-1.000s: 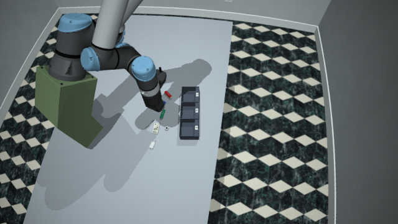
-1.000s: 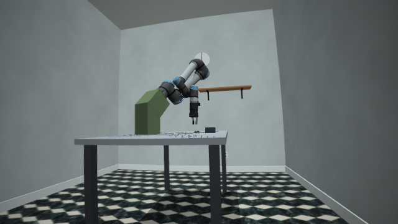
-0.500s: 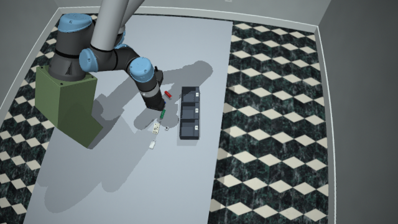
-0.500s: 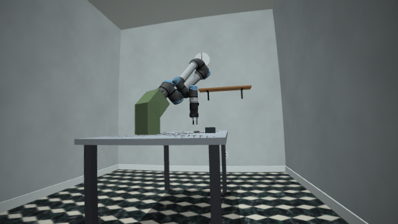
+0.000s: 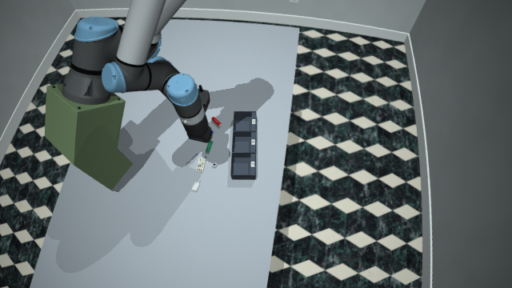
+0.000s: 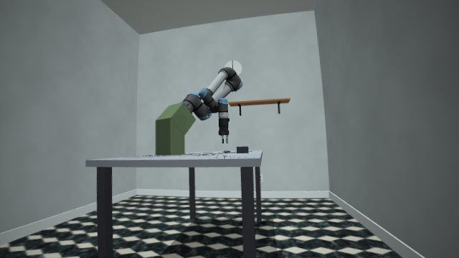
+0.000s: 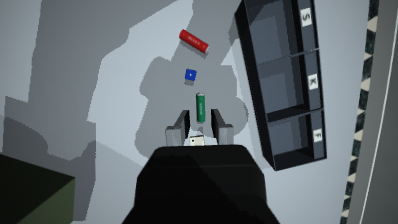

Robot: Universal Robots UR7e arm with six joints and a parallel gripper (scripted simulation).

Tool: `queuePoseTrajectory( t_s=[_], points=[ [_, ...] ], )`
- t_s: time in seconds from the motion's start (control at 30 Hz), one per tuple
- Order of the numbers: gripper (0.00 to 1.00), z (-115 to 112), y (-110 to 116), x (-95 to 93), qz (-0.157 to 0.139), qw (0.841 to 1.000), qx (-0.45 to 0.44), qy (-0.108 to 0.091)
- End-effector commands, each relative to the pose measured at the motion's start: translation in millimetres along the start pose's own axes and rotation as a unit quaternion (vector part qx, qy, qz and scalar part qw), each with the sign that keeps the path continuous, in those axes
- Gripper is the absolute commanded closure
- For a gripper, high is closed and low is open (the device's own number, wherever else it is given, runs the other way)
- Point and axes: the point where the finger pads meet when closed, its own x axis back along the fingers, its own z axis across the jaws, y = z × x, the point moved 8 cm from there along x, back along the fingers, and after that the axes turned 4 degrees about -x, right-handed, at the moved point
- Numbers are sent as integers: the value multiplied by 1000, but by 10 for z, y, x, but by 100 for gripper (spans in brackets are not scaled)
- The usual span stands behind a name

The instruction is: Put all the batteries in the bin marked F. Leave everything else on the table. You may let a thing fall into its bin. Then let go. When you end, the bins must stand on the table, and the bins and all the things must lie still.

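Observation:
A green battery (image 5: 209,147) (image 7: 201,106) lies on the table (image 5: 160,232) left of the dark row of three bins (image 5: 232,138). A red battery (image 5: 216,121) (image 7: 194,41) lies farther back, near the bin marked S. The bin marked F (image 5: 243,176) (image 7: 320,150) is the nearest of the row in the top view and looks empty. My gripper (image 5: 210,141) (image 6: 224,141) (image 7: 200,118) is open and empty. It hangs a little above the table, right over the green battery, with the fingers on either side of the battery's near end in the wrist view.
A small blue cube (image 7: 190,74) lies between the two batteries. A white die (image 5: 201,164), a small ring (image 5: 214,165) and a white block (image 5: 195,186) lie nearer the front. The green robot base (image 5: 88,136) stands to the left. The table's edge runs just right of the bins.

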Motion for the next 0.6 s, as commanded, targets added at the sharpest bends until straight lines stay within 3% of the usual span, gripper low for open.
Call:
queuePoseTrajectory(
  t_s=[0.0, 0.23, 0.57],
  points=[
    [40, 2, 2, 2, 0, 1000, 0, 0],
    [40, 2, 2, 2, 0, 1000, 0, 0],
    [40, 3, 3, -397, 0, 1000, 0, 0]
  ],
)
